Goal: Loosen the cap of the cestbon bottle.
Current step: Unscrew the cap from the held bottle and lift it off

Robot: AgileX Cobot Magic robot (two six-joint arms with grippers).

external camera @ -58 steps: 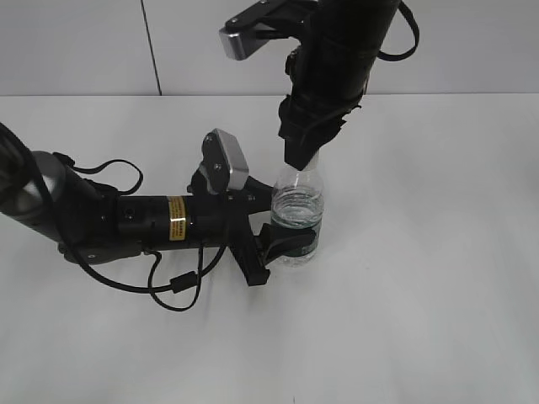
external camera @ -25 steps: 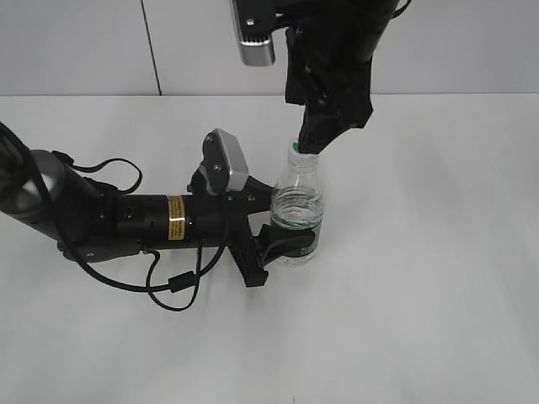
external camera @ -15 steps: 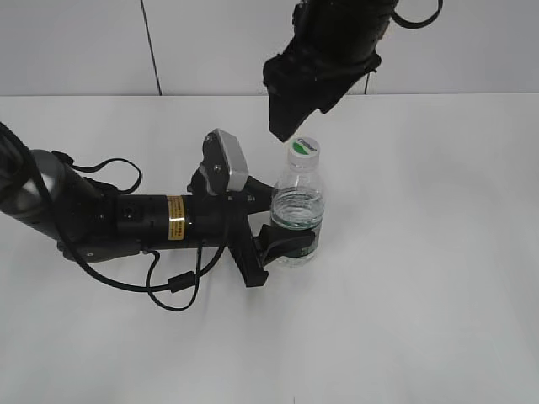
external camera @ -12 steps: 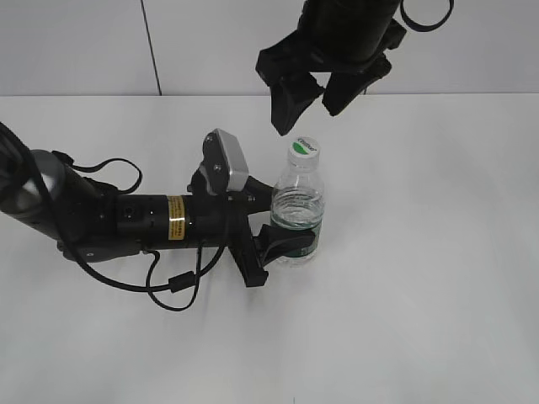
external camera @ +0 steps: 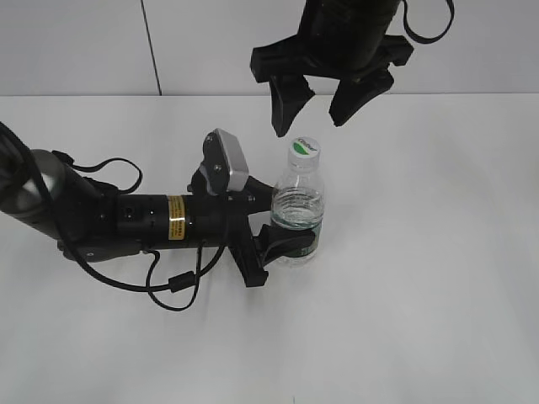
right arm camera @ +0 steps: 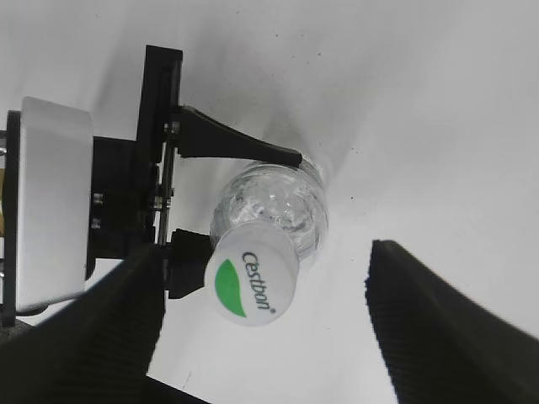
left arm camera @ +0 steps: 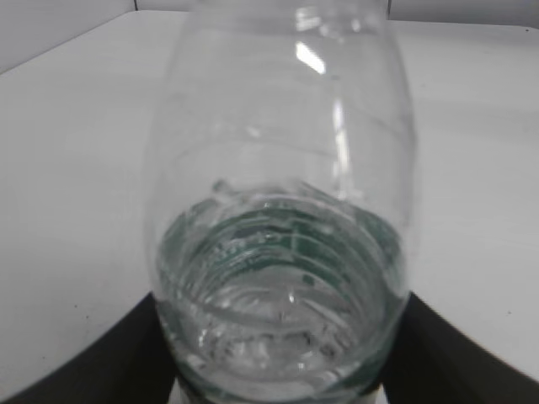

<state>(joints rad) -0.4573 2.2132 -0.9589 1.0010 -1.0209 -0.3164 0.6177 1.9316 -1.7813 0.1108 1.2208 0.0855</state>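
The cestbon bottle (external camera: 296, 210) stands upright on the white table, clear with a dark green label band low down. Its white and green cap (external camera: 304, 147) sits on the neck; it also shows in the right wrist view (right arm camera: 253, 284). My left gripper (external camera: 282, 244) is shut on the bottle's lower body. The left wrist view is filled by the bottle (left arm camera: 282, 210) between the dark jaws. My right gripper (external camera: 313, 118) is open and hangs just above the cap, apart from it. In the right wrist view its fingers (right arm camera: 261, 337) straddle the cap.
The white table (external camera: 438, 278) runs around the bottle. A grey wall stands behind it. The left arm with its black cable (external camera: 177, 286) lies low across the table's left half.
My right gripper let go of the cap, rose above it and opened wide. The cap now shows uncovered. The left gripper and bottle have not moved.
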